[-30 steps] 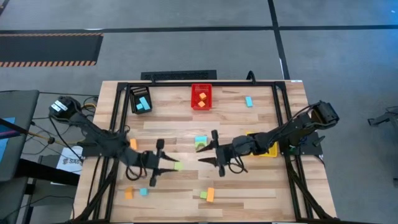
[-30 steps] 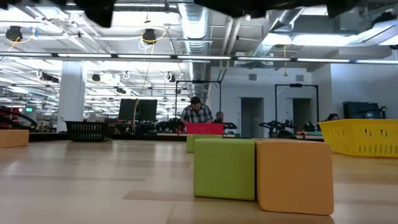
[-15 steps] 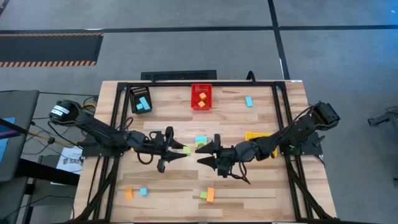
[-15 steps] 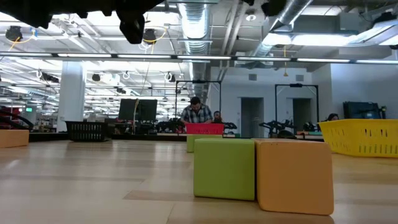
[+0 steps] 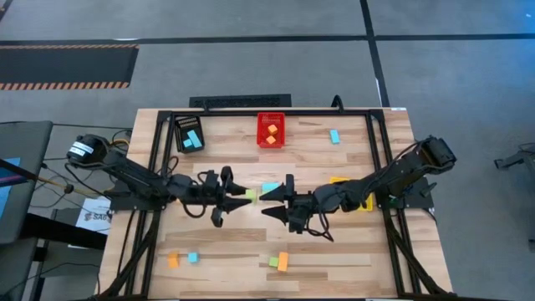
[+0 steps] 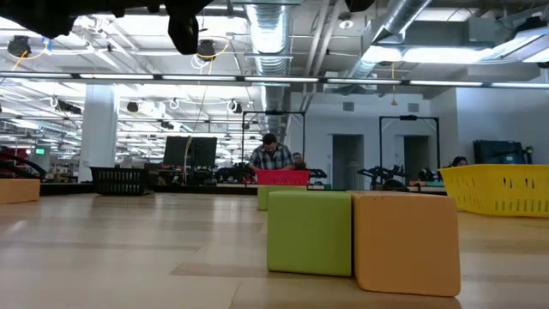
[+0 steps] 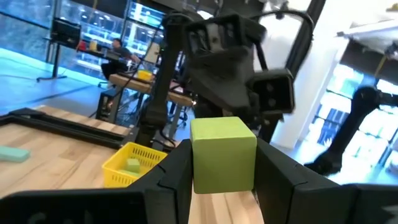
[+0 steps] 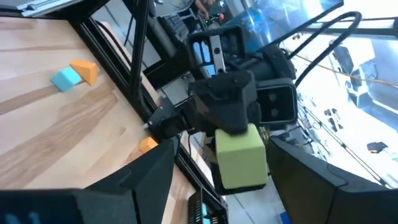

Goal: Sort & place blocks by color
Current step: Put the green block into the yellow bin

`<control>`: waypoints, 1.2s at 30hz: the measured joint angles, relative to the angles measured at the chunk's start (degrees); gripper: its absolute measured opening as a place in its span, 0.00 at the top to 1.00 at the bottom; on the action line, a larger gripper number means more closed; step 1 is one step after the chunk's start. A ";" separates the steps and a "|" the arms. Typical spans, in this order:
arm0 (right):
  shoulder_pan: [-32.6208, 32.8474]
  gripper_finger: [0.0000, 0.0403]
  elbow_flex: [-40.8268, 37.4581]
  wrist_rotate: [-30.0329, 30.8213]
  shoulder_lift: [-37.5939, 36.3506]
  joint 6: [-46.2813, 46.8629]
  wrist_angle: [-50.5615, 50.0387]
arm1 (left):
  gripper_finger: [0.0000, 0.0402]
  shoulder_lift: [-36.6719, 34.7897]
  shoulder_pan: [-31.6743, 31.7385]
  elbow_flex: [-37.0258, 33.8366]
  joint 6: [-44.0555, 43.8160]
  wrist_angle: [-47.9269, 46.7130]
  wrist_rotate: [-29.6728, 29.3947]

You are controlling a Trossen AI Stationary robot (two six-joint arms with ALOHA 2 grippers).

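A light green cube hangs above the middle of the table, with my left gripper shut on it. My right gripper faces it from the right and is open. In the right wrist view its fingers appear on either side of the green cube without touching it. A light blue block lies on the table just below. Other blocks lie near the front edge: orange, light blue, green and orange. One more light blue block lies at the far right. My left gripper pinches the green cube by two opposite side faces between its two fingers. The fingers lie about level and come from the table's left. The cube sticks out past the fingertips toward the right gripper and is lifted clear of the table.
A black bin with light blue blocks and a red bin with orange blocks stand at the far edge. A yellow bin lies partly under the right arm. A dark frame borders the table. People sit in the room behind.
My left gripper has carried the green cube up and toward the table's far edge and right, rolling as it went, until the cube sits just short of the right gripper's fingertips. My right gripper has risen a little and rolled about its own axis.
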 joint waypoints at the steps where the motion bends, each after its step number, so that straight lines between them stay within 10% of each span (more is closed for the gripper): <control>1: -0.33 0.31 0.00 -0.05 0.00 -0.08 0.23 | 0.73 0.00 0.27 0.24 -0.62 -0.43 0.13; 36: -0.67 0.32 -0.02 0.35 0.04 -4.53 1.02 | 0.73 11.08 5.14 8.57 -3.57 3.47 6.91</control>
